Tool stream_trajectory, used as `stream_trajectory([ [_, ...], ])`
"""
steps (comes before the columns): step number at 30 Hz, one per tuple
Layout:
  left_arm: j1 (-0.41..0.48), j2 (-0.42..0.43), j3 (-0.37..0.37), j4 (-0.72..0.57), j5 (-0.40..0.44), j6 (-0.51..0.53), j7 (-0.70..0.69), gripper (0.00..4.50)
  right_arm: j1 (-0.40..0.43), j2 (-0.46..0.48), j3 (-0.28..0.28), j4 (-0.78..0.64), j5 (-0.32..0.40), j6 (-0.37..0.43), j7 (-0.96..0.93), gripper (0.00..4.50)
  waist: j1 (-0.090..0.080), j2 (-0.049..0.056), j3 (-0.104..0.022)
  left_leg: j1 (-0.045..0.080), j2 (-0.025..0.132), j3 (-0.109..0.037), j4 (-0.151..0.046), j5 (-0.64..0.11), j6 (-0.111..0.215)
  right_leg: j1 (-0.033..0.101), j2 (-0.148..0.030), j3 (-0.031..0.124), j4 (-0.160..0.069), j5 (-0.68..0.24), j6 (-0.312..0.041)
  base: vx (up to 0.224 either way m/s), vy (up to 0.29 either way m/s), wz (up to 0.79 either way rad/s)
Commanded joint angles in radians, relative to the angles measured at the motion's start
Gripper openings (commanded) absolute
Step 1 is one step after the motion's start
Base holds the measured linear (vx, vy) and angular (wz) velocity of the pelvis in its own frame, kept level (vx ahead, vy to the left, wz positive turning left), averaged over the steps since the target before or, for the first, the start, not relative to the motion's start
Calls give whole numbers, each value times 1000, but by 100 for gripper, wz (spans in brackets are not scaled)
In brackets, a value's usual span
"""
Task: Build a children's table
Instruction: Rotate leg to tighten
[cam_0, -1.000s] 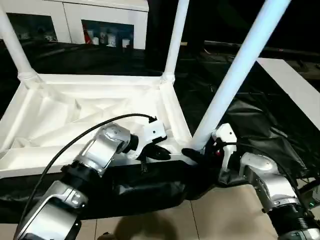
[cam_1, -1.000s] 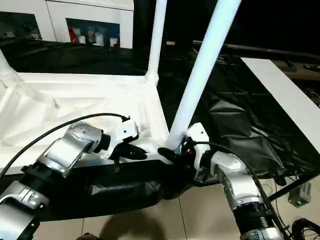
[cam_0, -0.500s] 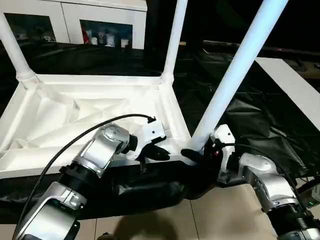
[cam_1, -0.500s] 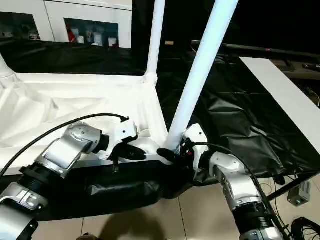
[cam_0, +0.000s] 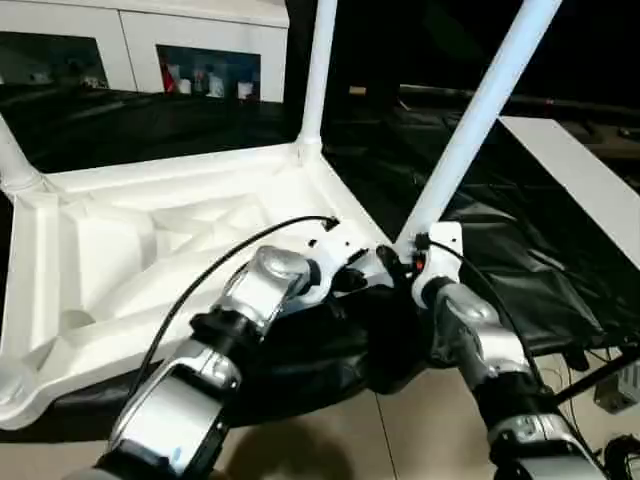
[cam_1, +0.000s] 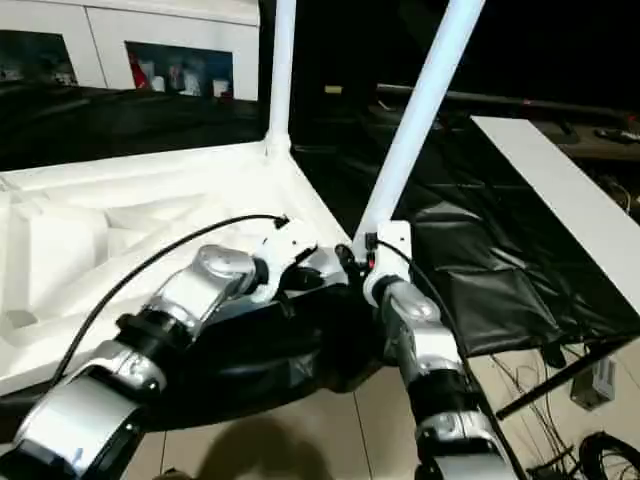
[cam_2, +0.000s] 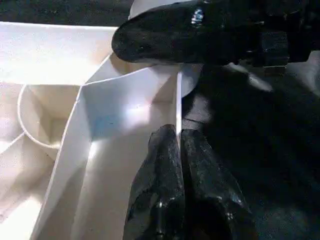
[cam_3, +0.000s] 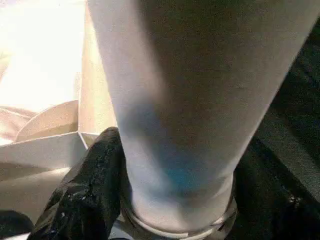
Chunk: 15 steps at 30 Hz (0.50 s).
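Note:
The children's table (cam_0: 150, 240) lies upside down on the black sheet, ribbed underside up. Three of its white tube legs stand in corner sockets: one far (cam_0: 318, 70), one at the left edge (cam_0: 12, 165), and the near right leg (cam_0: 470, 130). My left gripper (cam_0: 352, 282) is shut on the thin rim wall (cam_2: 178, 100) beside that near right corner. Around the base of the near right leg (cam_3: 185, 100) sits my right gripper (cam_0: 405, 262), one black finger (cam_3: 85, 195) pressed against the tube.
A white glass-door cabinet (cam_0: 150, 45) stands at the back. A long white board (cam_0: 590, 190) lies on the right of the black sheet (cam_0: 520, 270). The work table's front edge and tiled floor (cam_0: 420, 430) are just below my arms; cables (cam_1: 600, 450) lie at lower right.
The table has turned on the sheet, its gripped corner going farther from the front edge and its left end swinging nearer. Both arms reached forward with it.

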Motion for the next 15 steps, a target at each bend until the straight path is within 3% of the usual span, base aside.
stream_trajectory([
  [1, -18, -29, 1, 26, 5, -25, 8, 0, 7, 13, 2, 1, 17, -10, 46, 301, 0, 7, -67, 9, 6, 2, -65, -283, -7, 37, -56, 38, -92, -350, -109, 0, 0, 0],
  [2, -18, -28, 0, 26, 5, -25, 5, 0, 8, 13, 1, -3, 20, -11, 52, 336, 1, 8, -66, 9, 7, 2, -65, -274, -4, 38, -56, 38, -90, -329, -119, 0, 0, 0],
  [5, -22, -20, -5, 35, 6, -40, -6, 0, 18, 8, -7, -28, 37, -11, 77, 345, 2, 9, -65, 9, 7, 3, -66, -281, 2, 39, -56, 38, -90, -325, -126, 0, 0, 0],
  [6, -22, -18, -5, 36, 6, -43, -8, 0, 20, 5, -6, -32, 39, -10, 83, 371, 2, 8, -65, 10, 7, 2, -67, -284, 1, 39, -56, 37, -91, -337, -125, 0, 0, 0],
  [9, -9, 11, -13, 24, 4, -65, -53, 0, 67, -84, 41, -123, 40, 22, 214, 382, 8, 3, -64, 8, 8, 2, -66, -275, 13, 44, -57, 37, -93, -345, -116, 0, 0, 0],
  [11, 0, 22, -18, 3, 4, -66, -74, 0, 91, -137, 73, -156, 10, 31, 272, 415, 8, 0, -64, 2, 8, 1, -66, -253, 20, 49, -57, 37, -91, -332, -119, 0, 0, 0],
  [15, 22, 53, -32, -54, 0, -57, -129, 0, 146, -238, 100, -218, 9, 37, 423, 421, 10, -1, -65, 4, 9, 4, -62, -240, 35, 47, -59, 38, -91, -320, -131, 0, 0, 0],
])
